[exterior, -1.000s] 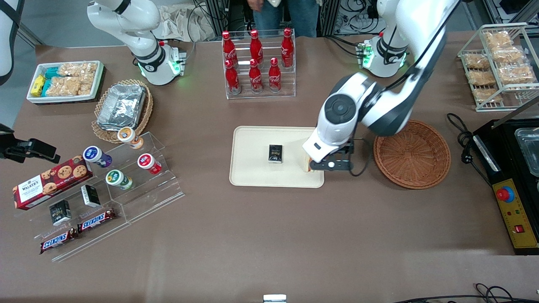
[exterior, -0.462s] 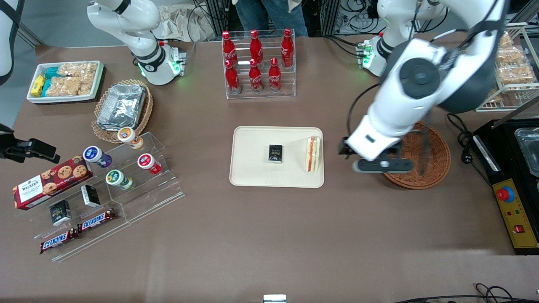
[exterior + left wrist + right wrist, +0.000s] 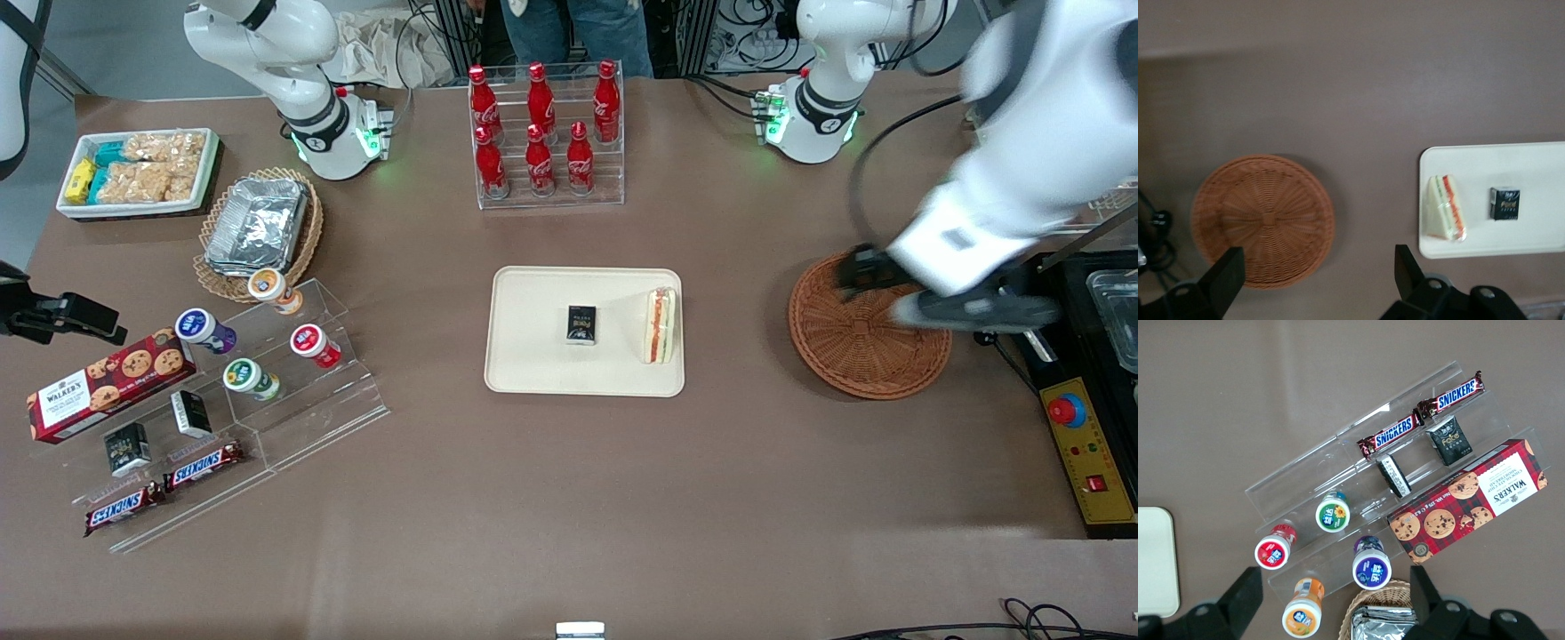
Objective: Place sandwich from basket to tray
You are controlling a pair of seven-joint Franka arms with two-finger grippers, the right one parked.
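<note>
A: Where does the left arm sit?

B: It reaches in from the working arm's end of the bench, raised, with the gripper hanging over the edge of the basket that lies toward that end. In the wrist view the 2 fingers stand wide apart with only basket and bench showing between them, so the jaws are apart and hold nothing.

A: And the sandwich?

B: The sandwich lies on the tray, along the rim on the basket's side, well apart from the gripper. A small black box rests near the tray's middle, beside the sandwich but not touching it. The basket holds nothing.

A: Anything around that?

B: Nearer the camera the bench carries nothing between tray and edge. Farther from the camera than the tray, a clear rack of 6 red bottles stands upright. Beside the basket, toward the working arm's end, sits a black control box with a red button.
</note>
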